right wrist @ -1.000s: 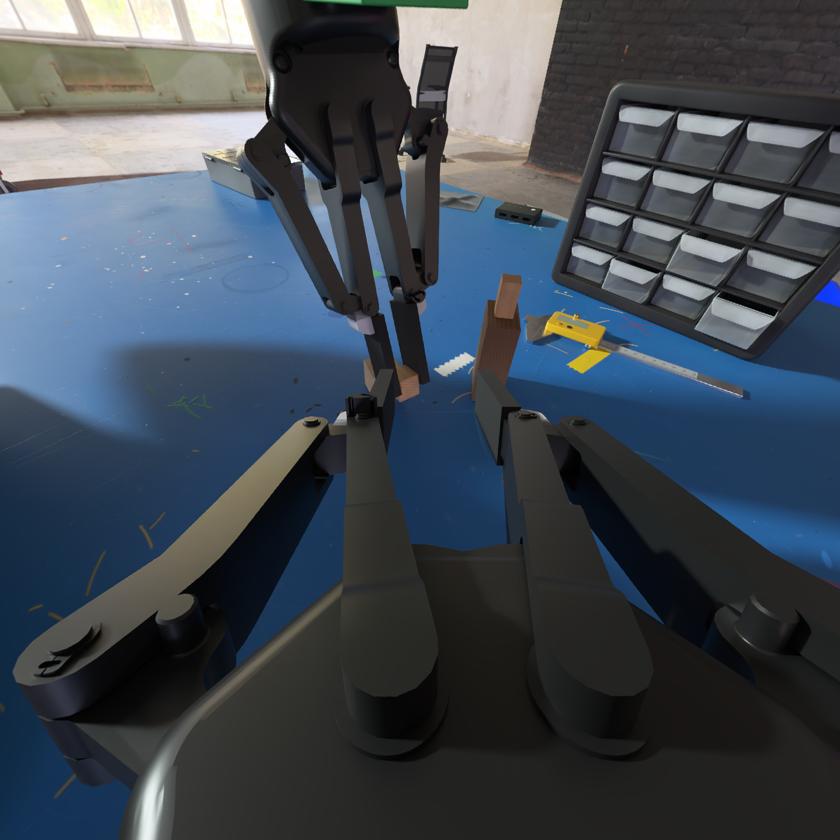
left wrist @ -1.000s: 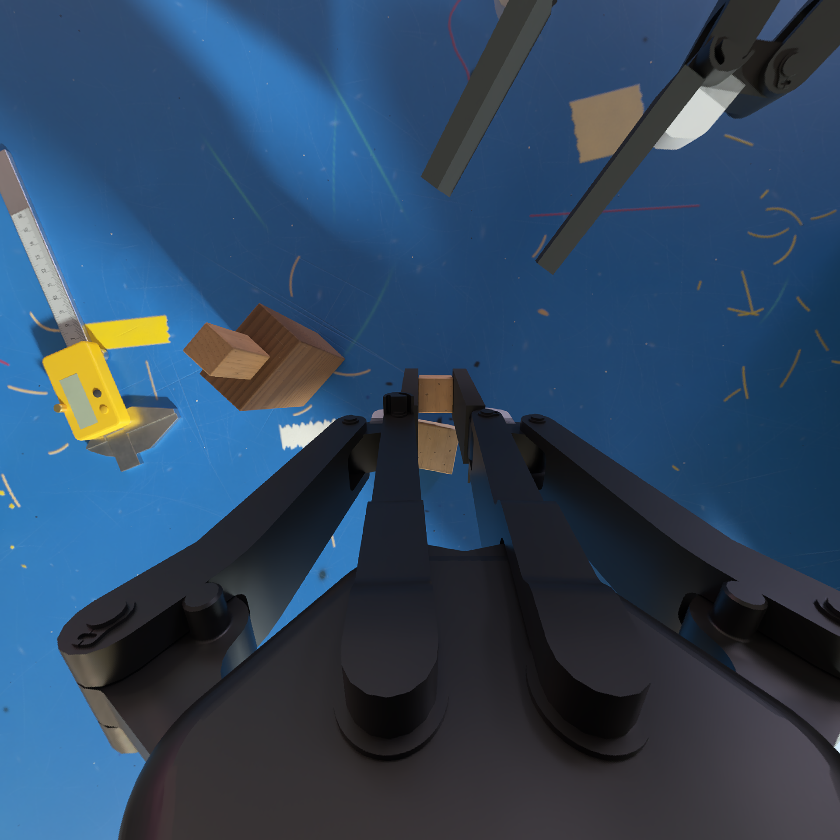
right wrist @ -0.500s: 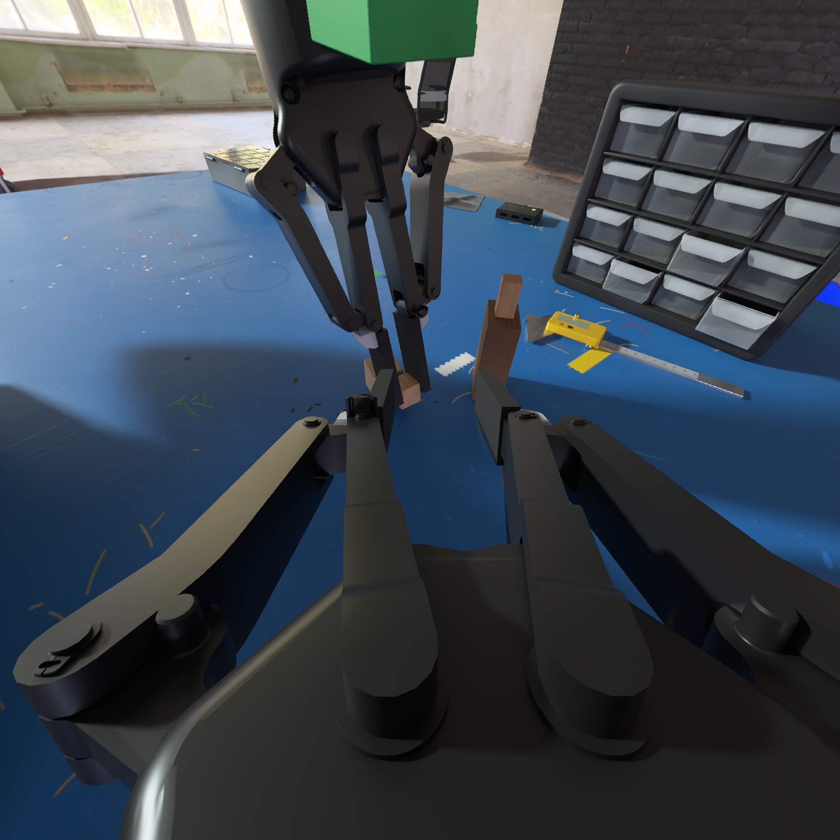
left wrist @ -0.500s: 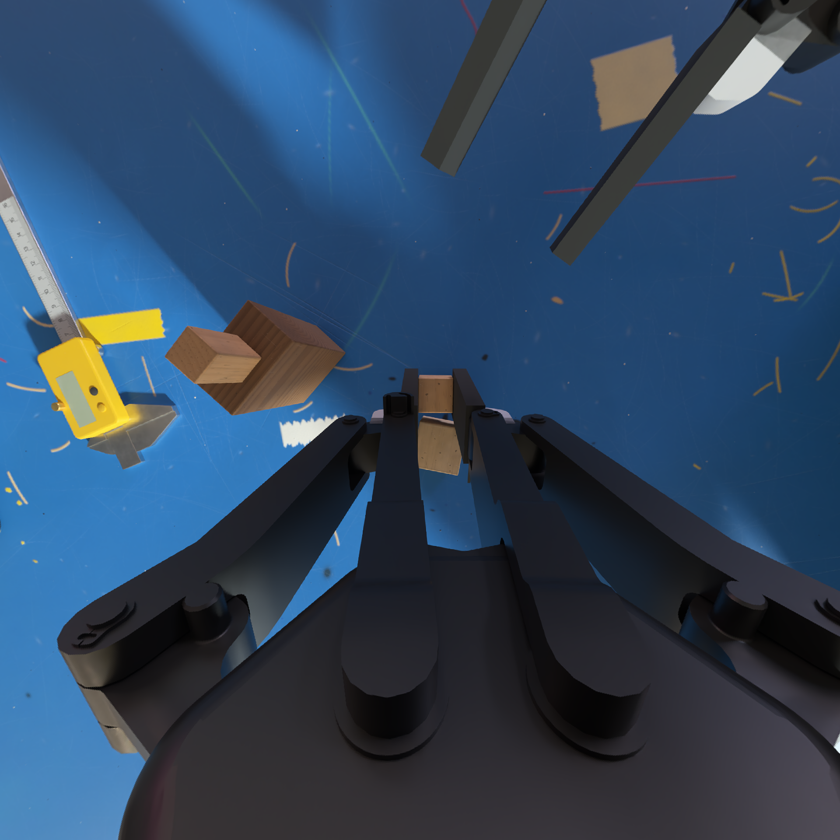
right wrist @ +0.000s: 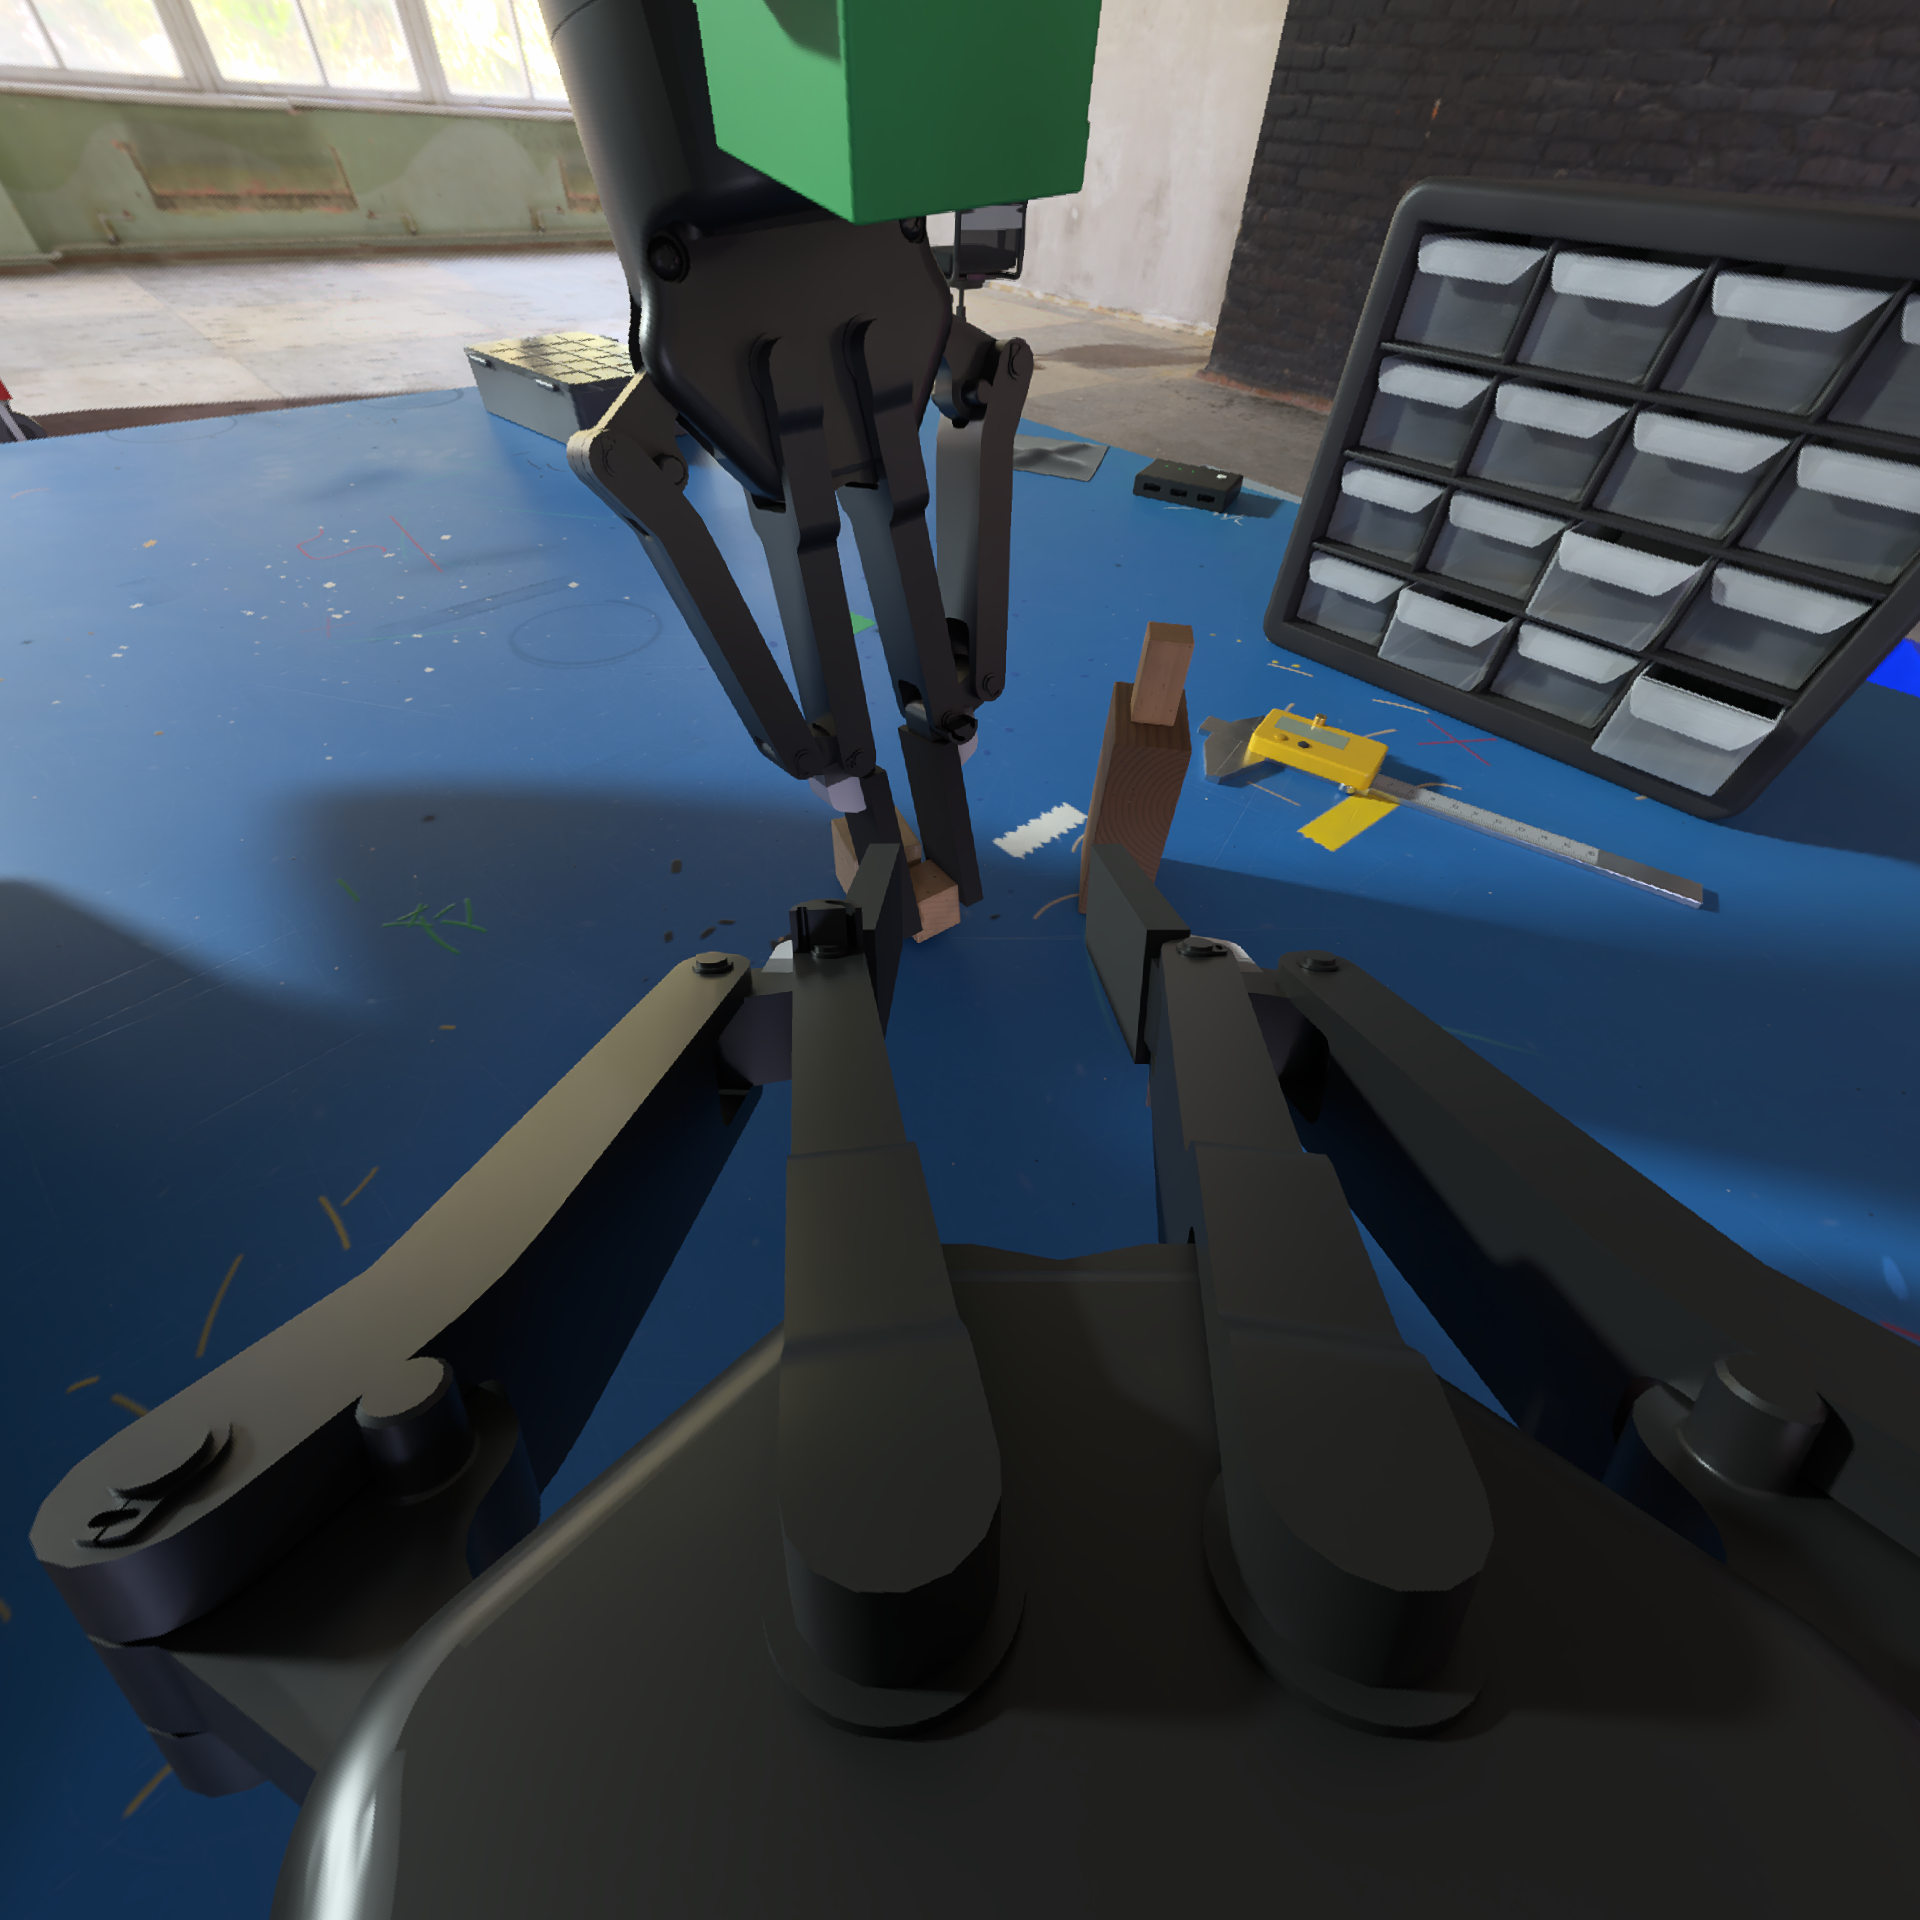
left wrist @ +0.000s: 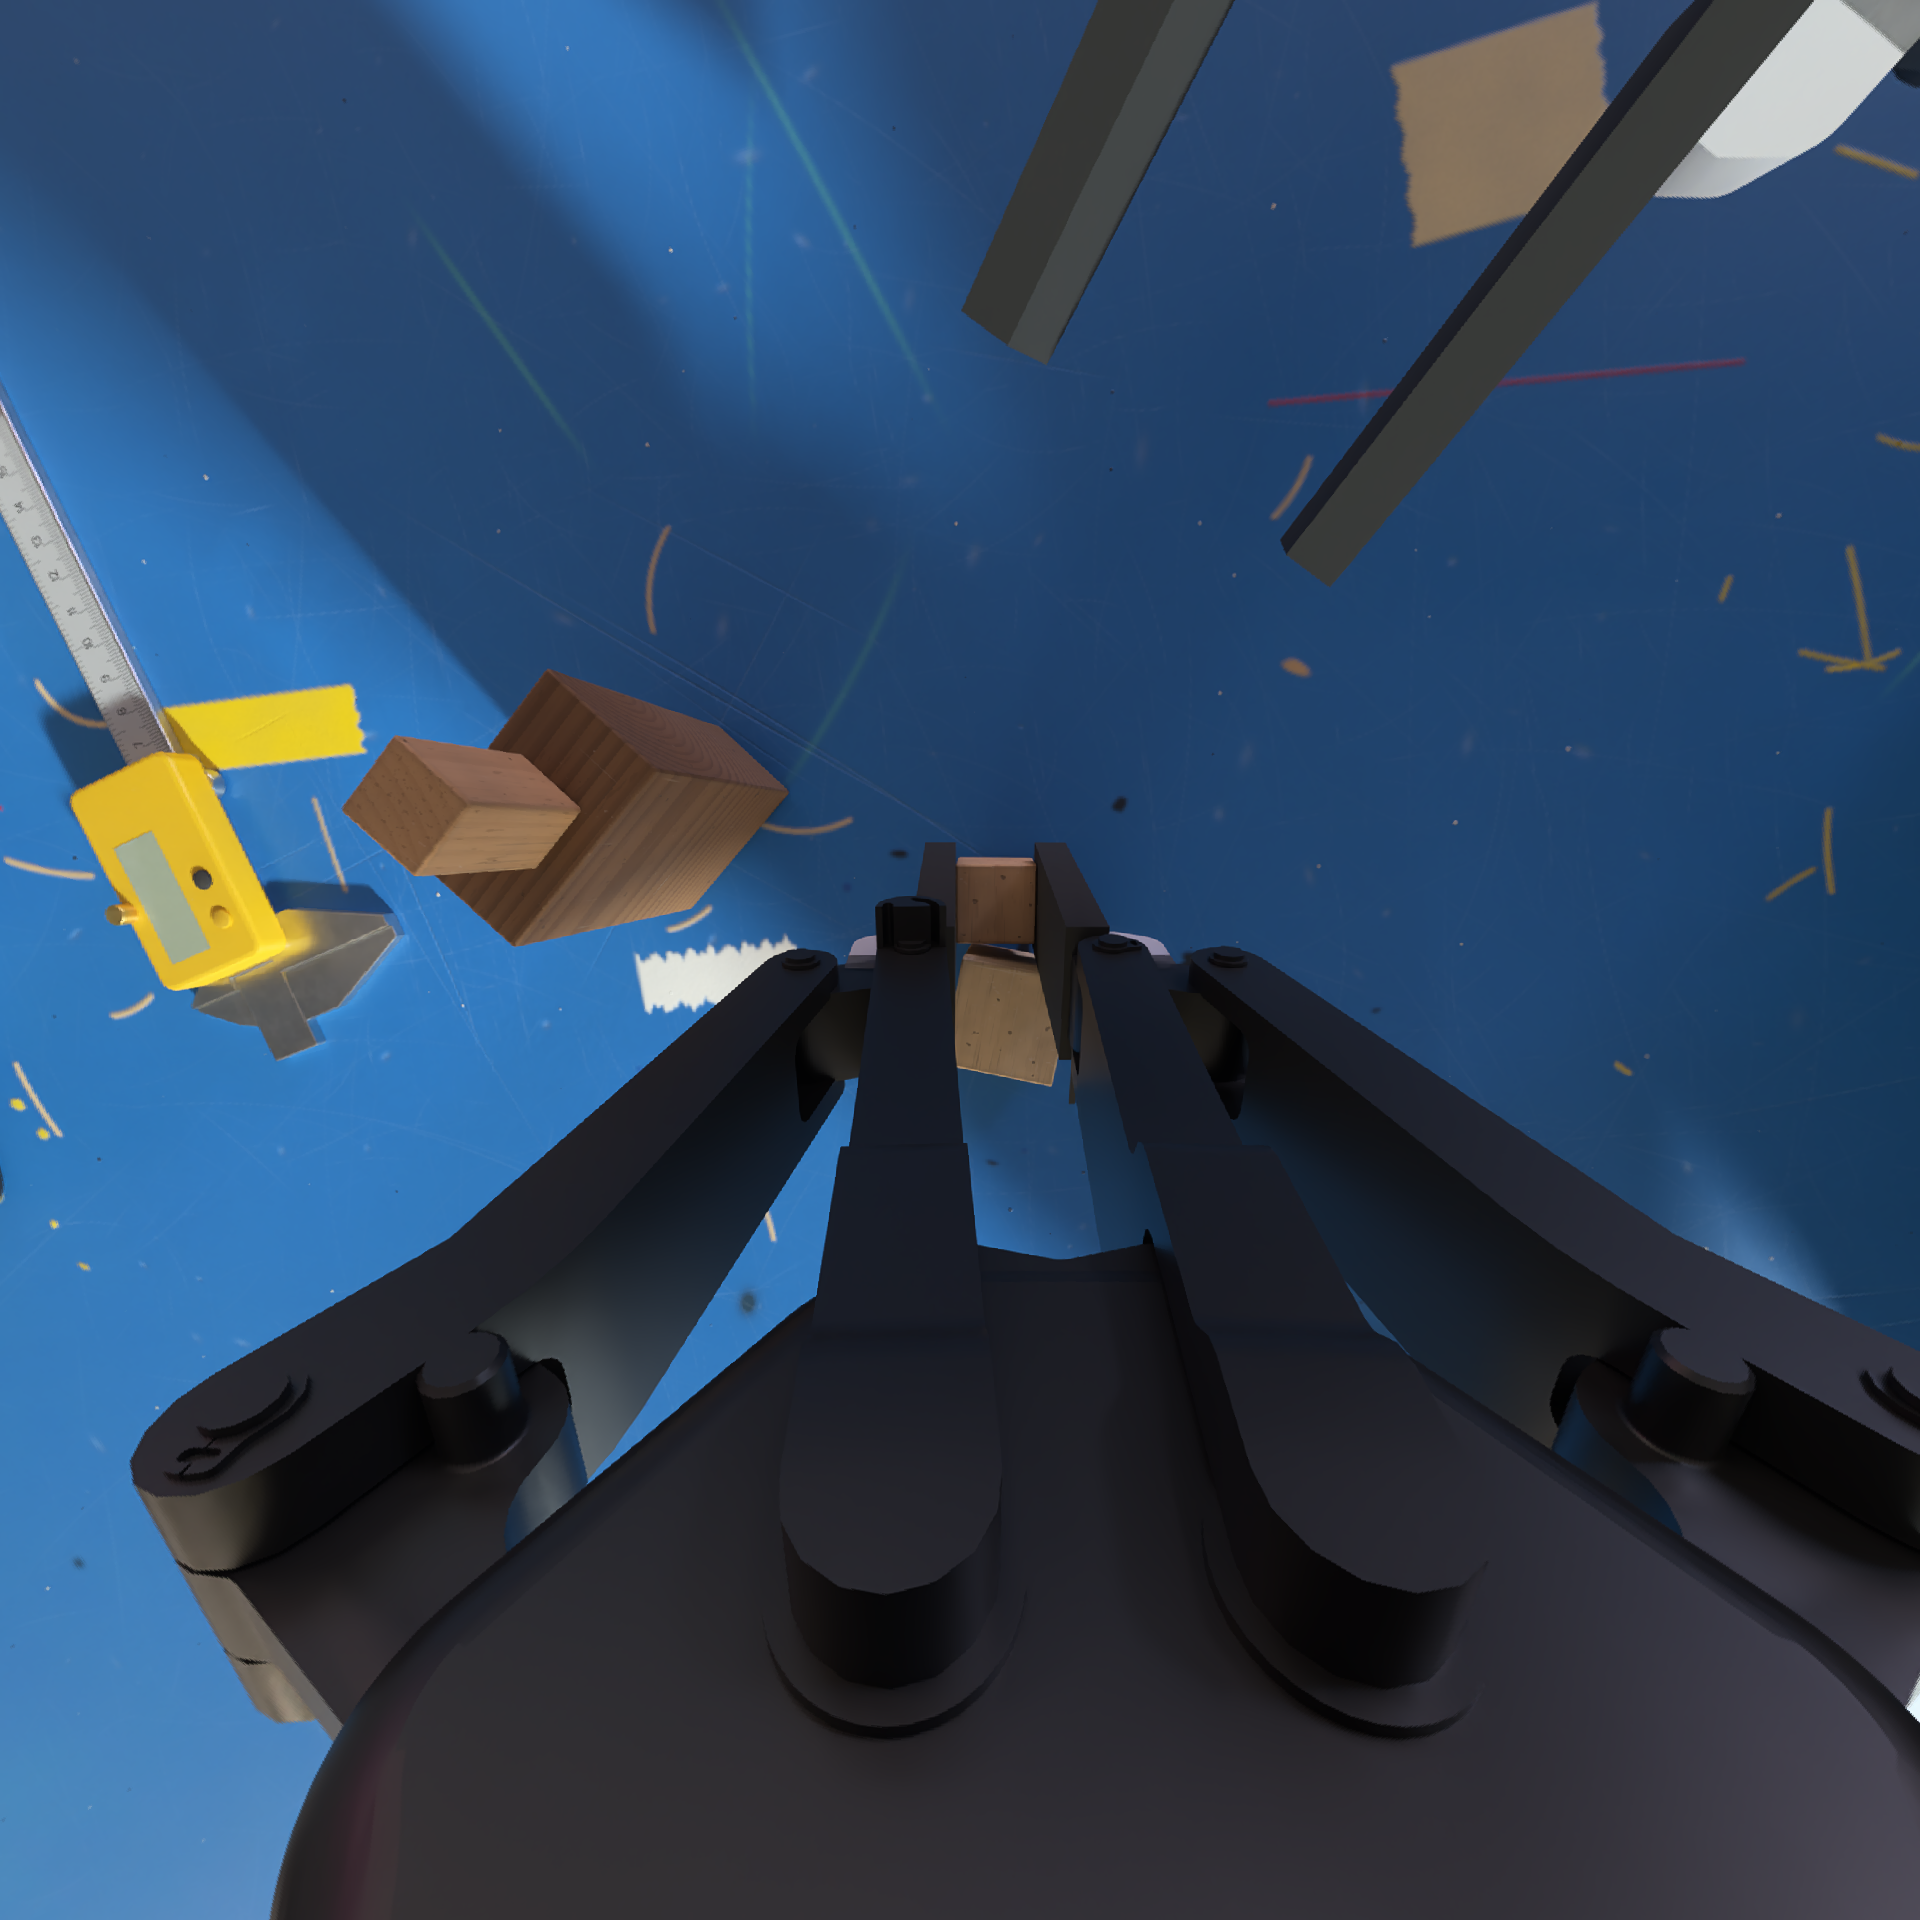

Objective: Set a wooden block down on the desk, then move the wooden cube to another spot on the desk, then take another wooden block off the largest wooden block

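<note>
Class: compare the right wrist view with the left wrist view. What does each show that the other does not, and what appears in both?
Only the right wrist view shows the drawer cabinet, the windows and the open right gripper close up.

Only the left wrist view shows the brown paper patch.

Both show the left gripper shut on a pale wooden block, the small block atop the largest wooden block, the yellow caliper and the blue desk.

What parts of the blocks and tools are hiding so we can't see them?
- Light wooden block: left wrist view, its sides are covered by the left gripper fingers; whether it touches the desk is unclear.
- Same block, right wrist view: partly behind the right gripper finger.
- Largest wooden block: its base hides behind that gripper's other finger.
- Caliper: its ruler is cut off by the left wrist view's left edge.
- Drawer cabinet: cut off at the right edge.
</note>
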Robot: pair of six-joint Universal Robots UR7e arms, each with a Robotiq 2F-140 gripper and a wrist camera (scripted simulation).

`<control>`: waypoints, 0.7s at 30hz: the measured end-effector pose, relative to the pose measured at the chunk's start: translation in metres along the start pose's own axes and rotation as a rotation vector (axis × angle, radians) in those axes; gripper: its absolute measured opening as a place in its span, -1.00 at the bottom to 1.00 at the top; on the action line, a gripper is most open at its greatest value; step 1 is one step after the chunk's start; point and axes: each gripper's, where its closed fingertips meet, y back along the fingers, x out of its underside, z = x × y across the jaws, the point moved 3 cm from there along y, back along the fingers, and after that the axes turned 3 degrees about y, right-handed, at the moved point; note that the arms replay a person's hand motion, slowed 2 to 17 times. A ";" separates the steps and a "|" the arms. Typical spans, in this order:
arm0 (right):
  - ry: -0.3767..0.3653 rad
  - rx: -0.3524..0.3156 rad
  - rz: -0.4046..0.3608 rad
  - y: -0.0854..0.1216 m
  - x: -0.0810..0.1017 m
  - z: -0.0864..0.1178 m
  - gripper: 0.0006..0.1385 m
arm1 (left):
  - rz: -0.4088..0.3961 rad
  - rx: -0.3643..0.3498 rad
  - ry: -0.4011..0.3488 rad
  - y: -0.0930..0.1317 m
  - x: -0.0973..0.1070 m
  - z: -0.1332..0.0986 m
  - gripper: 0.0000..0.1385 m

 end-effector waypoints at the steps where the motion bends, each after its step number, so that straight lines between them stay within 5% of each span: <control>1: 0.000 0.000 0.000 0.000 0.000 0.000 -0.31 | 0.000 -0.001 0.001 0.000 0.000 0.000 -0.71; 21: 0.000 0.002 -0.004 0.001 -0.001 0.000 -0.31 | -0.092 -0.040 0.020 0.020 -0.001 0.004 -0.46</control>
